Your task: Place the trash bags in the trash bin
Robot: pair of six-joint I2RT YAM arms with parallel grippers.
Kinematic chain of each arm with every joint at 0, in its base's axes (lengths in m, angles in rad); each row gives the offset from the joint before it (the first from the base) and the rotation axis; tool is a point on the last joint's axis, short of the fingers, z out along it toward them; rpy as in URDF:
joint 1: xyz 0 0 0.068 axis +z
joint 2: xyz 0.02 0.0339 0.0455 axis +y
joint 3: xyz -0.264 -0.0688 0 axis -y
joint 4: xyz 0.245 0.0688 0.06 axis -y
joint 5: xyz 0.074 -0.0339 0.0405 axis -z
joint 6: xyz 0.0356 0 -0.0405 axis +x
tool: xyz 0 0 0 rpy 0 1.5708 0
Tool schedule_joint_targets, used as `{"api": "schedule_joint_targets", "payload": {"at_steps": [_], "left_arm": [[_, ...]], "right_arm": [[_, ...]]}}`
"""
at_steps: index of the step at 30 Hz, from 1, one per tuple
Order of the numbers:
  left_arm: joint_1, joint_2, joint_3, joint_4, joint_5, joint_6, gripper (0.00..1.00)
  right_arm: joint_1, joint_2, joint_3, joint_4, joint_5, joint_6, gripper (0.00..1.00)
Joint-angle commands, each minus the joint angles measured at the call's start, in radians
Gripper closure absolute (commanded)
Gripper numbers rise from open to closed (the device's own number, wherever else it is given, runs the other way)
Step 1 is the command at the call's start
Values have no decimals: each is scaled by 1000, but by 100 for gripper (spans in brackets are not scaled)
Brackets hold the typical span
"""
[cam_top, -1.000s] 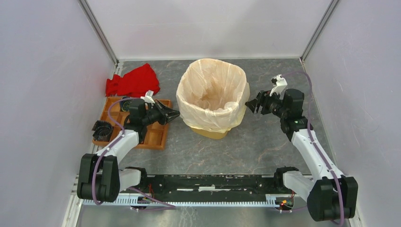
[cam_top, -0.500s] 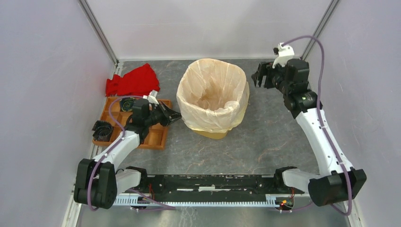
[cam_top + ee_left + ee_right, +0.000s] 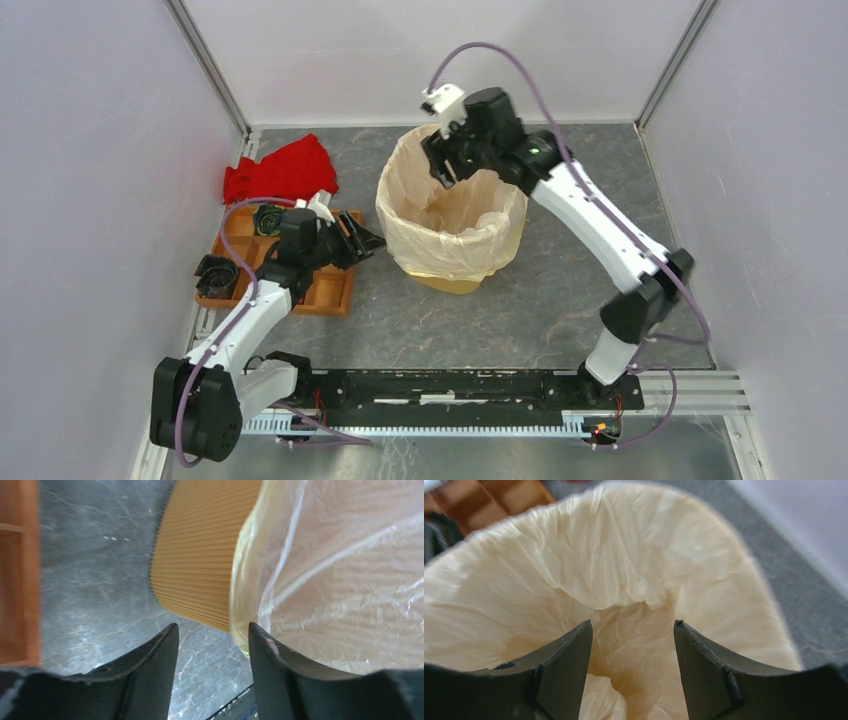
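Hovering tool: right gripper (image 3: 441,168), jaws parted and empty, above the far rim.
Bag from it: trash bag (image 3: 445,215) lies straight below, lining the trash bin (image 3: 455,284), edge folded over the rim.
Left gripper (image 3: 372,241): jaws apart, empty, low beside the bin's wall.
Nearer arm: right, by my judgement.

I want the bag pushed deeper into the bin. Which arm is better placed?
Right, probably: the right gripper hangs open over the trash bag lining the trash bin; the left gripper sits outside its wall.
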Motion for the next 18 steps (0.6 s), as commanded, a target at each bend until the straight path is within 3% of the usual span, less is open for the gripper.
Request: {"api": "schedule_joint_targets", "payload": {"at_steps": [1,3,5,8,12,18], "left_arm": [[63,-35,67,-112,-79,139,32],[75,-32,88,-116,-83,148,28],[80,-14,121,-120,-84,152,26],[80,17,157,-95,-78,135,24],[78,83,171,-7,-4,87,24],[52,146,180,47,33,73,24]], "right_arm": [[37,141,115,-223,100,-90,33],[37,194,149,-248,121,-102,39],[38,243,184,-289,146,-88,53],[44,237,82,-262,115,-81,65],[57,220,-27,-251,108,-78,90],[62,238,-78,-271,91,-91,99]]}}
